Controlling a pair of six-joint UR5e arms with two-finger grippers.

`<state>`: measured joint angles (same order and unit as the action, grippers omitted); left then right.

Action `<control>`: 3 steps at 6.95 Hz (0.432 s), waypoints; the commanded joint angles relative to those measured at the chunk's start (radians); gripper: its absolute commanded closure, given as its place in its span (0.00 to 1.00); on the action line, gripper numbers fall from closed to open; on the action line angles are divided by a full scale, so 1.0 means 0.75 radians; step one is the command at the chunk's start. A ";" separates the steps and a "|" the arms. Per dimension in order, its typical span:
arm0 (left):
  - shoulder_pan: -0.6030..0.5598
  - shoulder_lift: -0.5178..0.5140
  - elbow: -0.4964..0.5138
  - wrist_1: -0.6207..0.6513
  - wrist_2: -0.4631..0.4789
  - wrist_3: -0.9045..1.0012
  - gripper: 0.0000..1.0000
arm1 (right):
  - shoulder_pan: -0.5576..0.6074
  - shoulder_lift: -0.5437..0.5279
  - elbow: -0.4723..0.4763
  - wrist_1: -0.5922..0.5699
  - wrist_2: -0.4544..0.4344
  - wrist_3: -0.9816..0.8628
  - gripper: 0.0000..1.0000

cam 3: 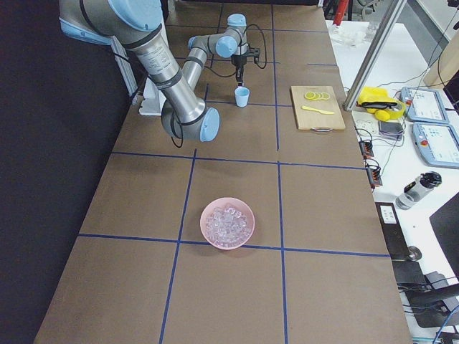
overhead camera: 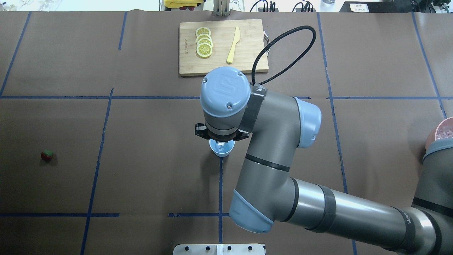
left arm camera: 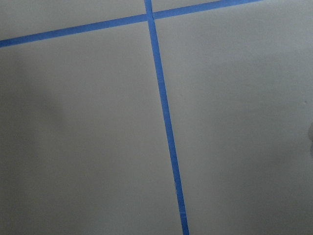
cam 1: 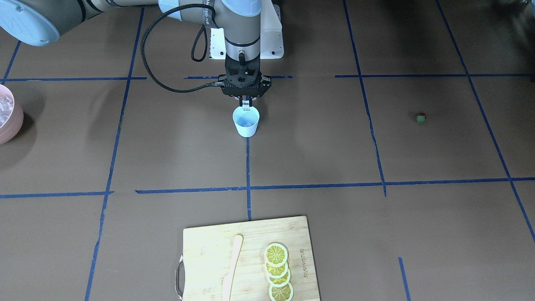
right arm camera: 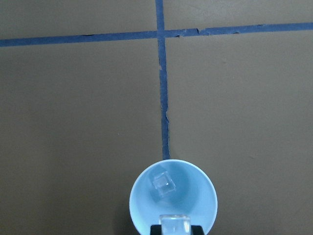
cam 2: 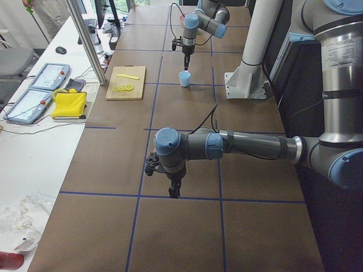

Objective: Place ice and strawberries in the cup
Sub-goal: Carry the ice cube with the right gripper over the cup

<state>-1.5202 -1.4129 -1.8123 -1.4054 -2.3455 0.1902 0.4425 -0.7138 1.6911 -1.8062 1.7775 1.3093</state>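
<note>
Clear and whitish, one small translucent ice cube (right arm camera: 165,183) already lies in the small pale-blue tapered cup (cam 1: 246,127), which stands mid-table on a blue tape line (cam 1: 248,175). Your right gripper (cam 1: 245,105) hangs over its mouth, clamped on a second cube (right arm camera: 174,226), so a release should drop it inside. The tiny red strawberry (overhead camera: 47,155) waits well apart. The left gripper (cam 2: 174,192) is apart.

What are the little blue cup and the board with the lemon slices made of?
The cup looks like smooth matte plastic: thin, even, pale-blue wall. The board looks like bamboo or light wood: tan with faint grain lines.
</note>
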 commanded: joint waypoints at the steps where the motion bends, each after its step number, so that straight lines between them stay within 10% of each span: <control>1: 0.000 0.000 -0.001 -0.004 0.000 0.000 0.00 | -0.013 0.003 -0.034 0.003 -0.030 -0.001 0.97; 2: 0.000 0.000 -0.001 -0.006 0.000 0.000 0.00 | -0.019 0.001 -0.036 0.003 -0.032 0.001 0.91; 3: 0.000 0.000 -0.001 -0.008 0.000 0.000 0.00 | -0.021 -0.003 -0.036 0.003 -0.036 -0.003 0.30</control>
<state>-1.5202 -1.4128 -1.8131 -1.4094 -2.3455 0.1902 0.4294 -0.7138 1.6659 -1.8042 1.7539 1.3089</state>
